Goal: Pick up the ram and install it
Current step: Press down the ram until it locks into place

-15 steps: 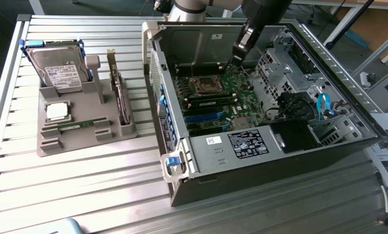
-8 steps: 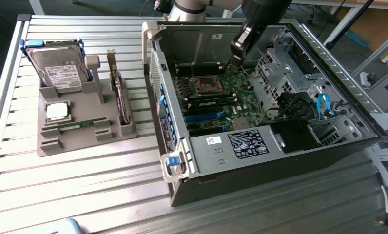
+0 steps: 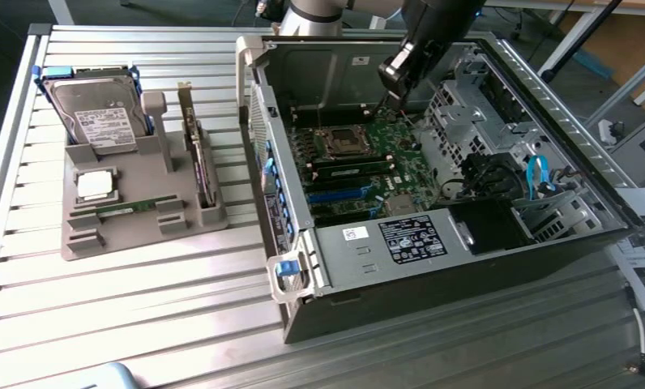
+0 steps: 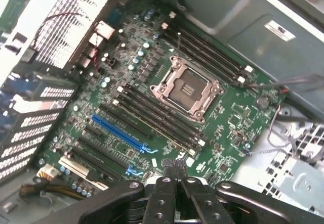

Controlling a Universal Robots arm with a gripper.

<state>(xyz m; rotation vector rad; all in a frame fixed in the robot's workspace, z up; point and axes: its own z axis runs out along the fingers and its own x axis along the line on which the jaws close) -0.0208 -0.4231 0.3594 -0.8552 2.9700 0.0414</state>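
The ram (image 3: pixel 125 207), a thin green stick, lies in the front slot of the grey holder (image 3: pixel 138 235) at the exterior view's left. My gripper (image 3: pixel 392 102) hangs inside the open computer case (image 3: pixel 431 243), far from that stick, over the back of the motherboard (image 3: pixel 382 150). In the wrist view its black fingertips (image 4: pixel 168 169) are pressed together with nothing between them, above the board's edge near the black memory slots (image 4: pixel 152 115) and the empty CPU socket (image 4: pixel 186 88). A green strip (image 3: pixel 350 171) runs along the slots beside the socket; I cannot tell whether it is a seated stick.
The holder also carries a silver hard drive (image 3: pixel 104 117), an upright dark expansion card (image 3: pixel 198 154) and a CPU chip (image 3: pixel 93 185). Inside the case are drive cages (image 3: pixel 468 113), a blue cable (image 3: pixel 536 174) and loose wires. The case walls stand around the board.
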